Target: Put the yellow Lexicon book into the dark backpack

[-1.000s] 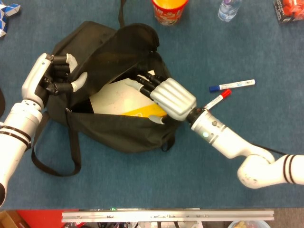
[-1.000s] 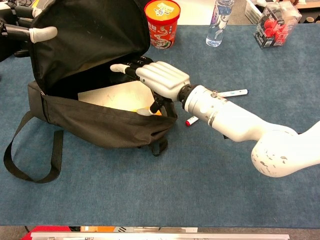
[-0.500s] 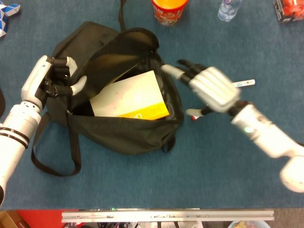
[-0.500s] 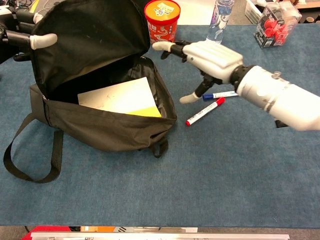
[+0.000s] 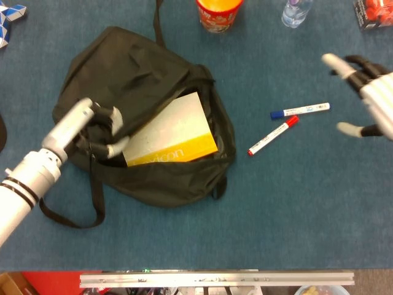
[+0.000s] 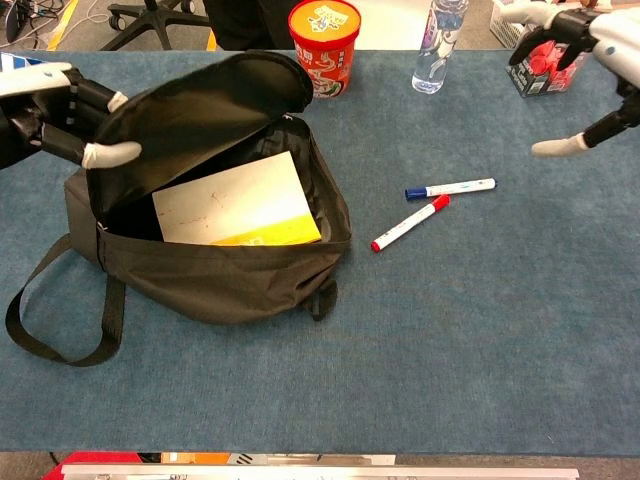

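Head view: one book (image 5: 174, 131) in one backpack (image 5: 135, 74), flap gripped by left hand (image 5: 101, 126); right hand (image 5: 368, 92) splayed, two markers (image 5: 273, 135).

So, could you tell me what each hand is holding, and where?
The left hand grips the backpack by its flap edge; the right hand holds nothing.

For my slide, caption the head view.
Yellow Lexicon book sits in the open dark backpack; left robot hand holds its flap, right robot hand open.
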